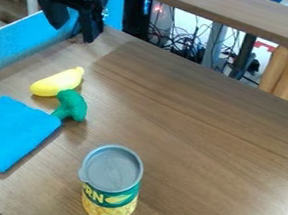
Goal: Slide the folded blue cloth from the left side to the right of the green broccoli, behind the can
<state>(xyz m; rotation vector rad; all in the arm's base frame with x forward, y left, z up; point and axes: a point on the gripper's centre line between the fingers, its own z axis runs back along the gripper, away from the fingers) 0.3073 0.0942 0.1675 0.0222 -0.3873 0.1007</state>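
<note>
Banana [57,83] lies nearest the gripper [72,33], whose jaws are spread; broccoli [72,104] touches blue cloth [9,133]; can [111,185] stands apart.

High view — slanting down, close over tabletop [194,152]

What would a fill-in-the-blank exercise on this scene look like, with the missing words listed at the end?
The fingers of the gripper are ____, with nothing held between them.
The cloth on the table is coloured ____.
Of the green toy broccoli and the yellow toy, the one nearer the corn can is the ____ one.
The can stands upright, its lid coloured ____.

Missing words, in order: apart; blue; green; grey.
</note>
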